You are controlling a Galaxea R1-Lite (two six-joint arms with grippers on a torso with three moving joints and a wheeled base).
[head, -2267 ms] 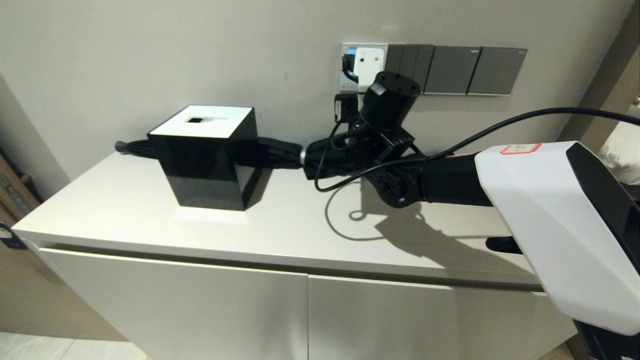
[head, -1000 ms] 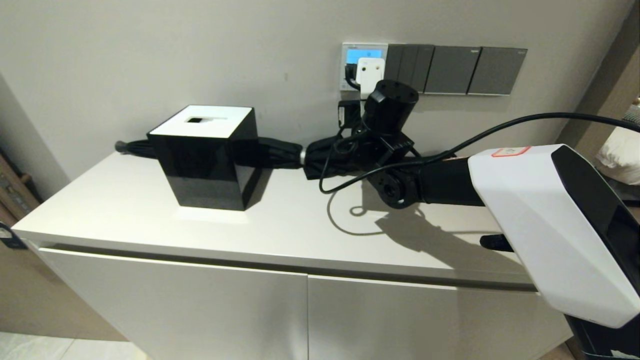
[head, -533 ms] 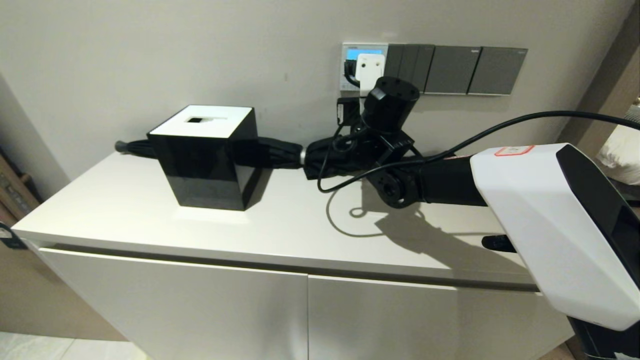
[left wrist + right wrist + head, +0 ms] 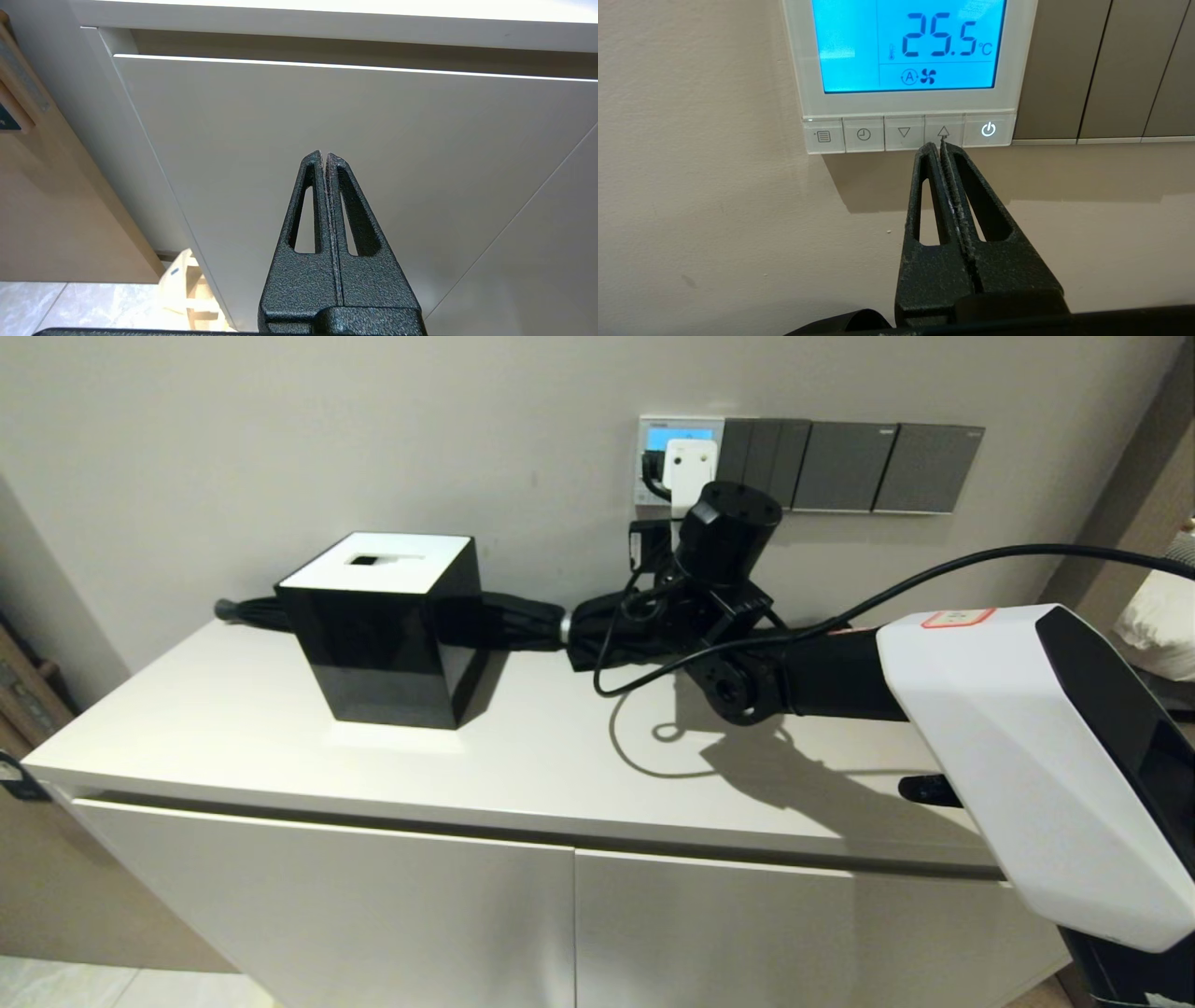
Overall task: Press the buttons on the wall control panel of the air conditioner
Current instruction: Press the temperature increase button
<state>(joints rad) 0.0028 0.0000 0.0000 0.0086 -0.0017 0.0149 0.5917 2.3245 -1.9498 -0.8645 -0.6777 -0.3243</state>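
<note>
The air conditioner's wall control panel [image 4: 906, 56] is a white-framed square with a screen lit blue that reads 25.5 °C. It also shows on the wall in the head view [image 4: 680, 429], its lower part hidden by my right wrist. The buttons [image 4: 904, 133] run along its bottom edge: menu, clock, down arrow, up arrow [image 4: 942, 131] and a lit power button [image 4: 988, 129]. My right gripper [image 4: 941, 144] is shut and empty, with its tips at the lower edge of the up arrow button. My left gripper [image 4: 324, 154] is shut and empty, low in front of the cabinet door.
Dark grey switch plates [image 4: 845, 467] sit on the wall right of the panel. A black tissue box [image 4: 383, 625] and a folded black umbrella [image 4: 523, 616] lie on the white cabinet top [image 4: 233, 709]. A black cable loops over my right arm [image 4: 840, 681].
My right wrist has dropped a little from 2.3 s ago, then shifted slightly up and down. More of the lit blue screen shows above it now.
</note>
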